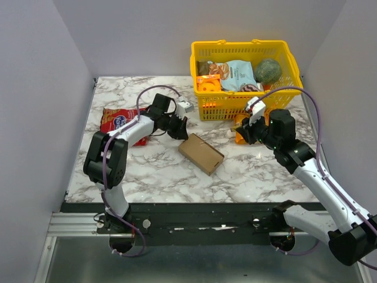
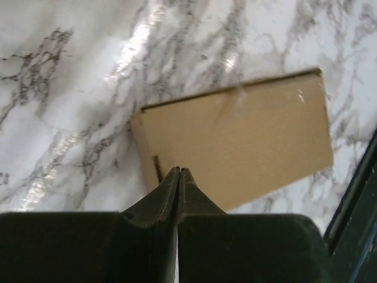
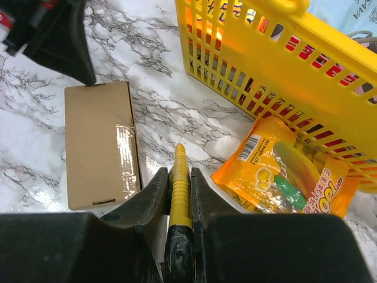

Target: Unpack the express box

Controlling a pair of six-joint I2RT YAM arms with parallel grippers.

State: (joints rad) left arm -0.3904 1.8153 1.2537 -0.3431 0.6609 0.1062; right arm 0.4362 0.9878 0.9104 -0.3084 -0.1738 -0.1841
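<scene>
As the box (image 1: 201, 154) lay flat and closed in the middle of the worktop (image 1: 253, 171), nearer than the basket (image 1: 224, 106) and apart from it, we judged it light, stiff cardboard, smooth enough to skid if pushed. Clear tape (image 3: 126, 159) ran along one long edge of its top, so we reckoned that seam was the place to work, with the box pinned down on its flat face or taken by its short ends. Our left gripper (image 2: 179, 172) stood over the box's far-left end, clenched on nothing. Our right gripper (image 3: 179, 175), right of the box, grasped a slim yellow tool (image 3: 179, 156).
</scene>
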